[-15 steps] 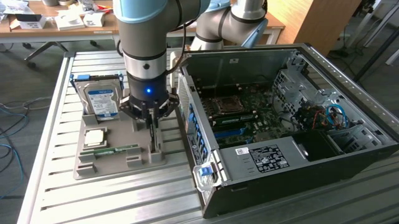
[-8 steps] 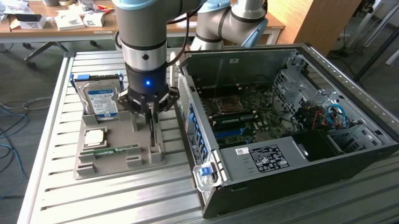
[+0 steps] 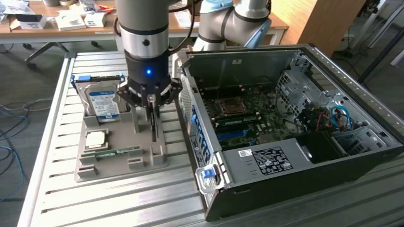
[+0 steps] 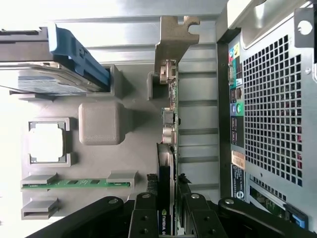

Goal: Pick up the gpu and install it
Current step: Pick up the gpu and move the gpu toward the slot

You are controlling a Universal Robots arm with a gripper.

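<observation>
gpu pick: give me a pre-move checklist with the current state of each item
1. Grip: the gripper is closed across both faces of the gpu. ok
2. Card attitude: it stands on edge and upright between the jaws, with no tilt visible. ok
3. Card free of the grey holder: its lower edge sits level with the slot blocks. cannot tell
4. Neighbours: the hard drive and memory stick sit apart from the card. ok
5. Computer case: the side is open and the motherboard is exposed. ok
6. Expansion slot unobstructed: cannot tell
</observation>
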